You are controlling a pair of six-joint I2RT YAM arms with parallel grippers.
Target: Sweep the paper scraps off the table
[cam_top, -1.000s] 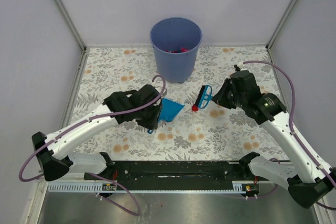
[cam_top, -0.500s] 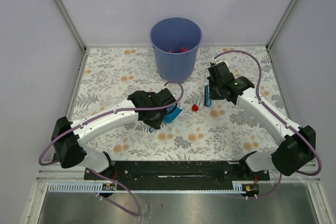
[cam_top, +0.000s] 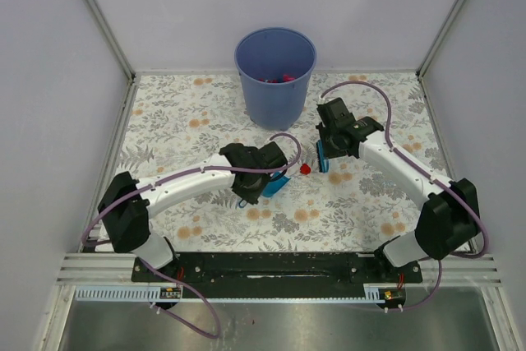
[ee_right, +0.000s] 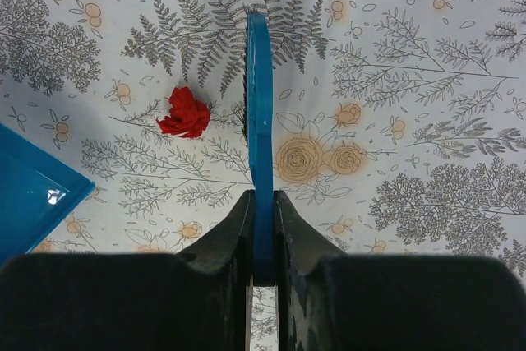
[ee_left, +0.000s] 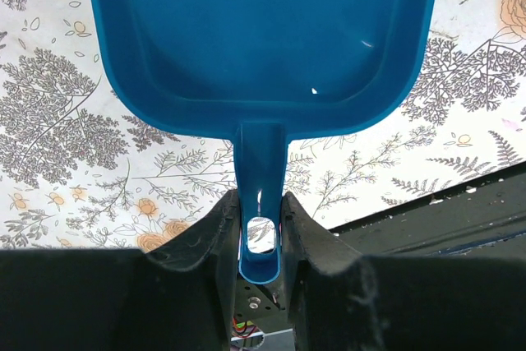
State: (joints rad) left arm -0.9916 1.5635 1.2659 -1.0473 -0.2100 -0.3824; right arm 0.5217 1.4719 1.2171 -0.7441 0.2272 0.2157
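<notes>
Clamping dustpan and brush, the left tool and right tool have one paper scrap left to sweep; others lie in the bin.

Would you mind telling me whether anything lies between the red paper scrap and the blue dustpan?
Nothing visible does: only bare table separates the paper scrap from the dustpan, and the brush stands on the scrap's far side.
</notes>
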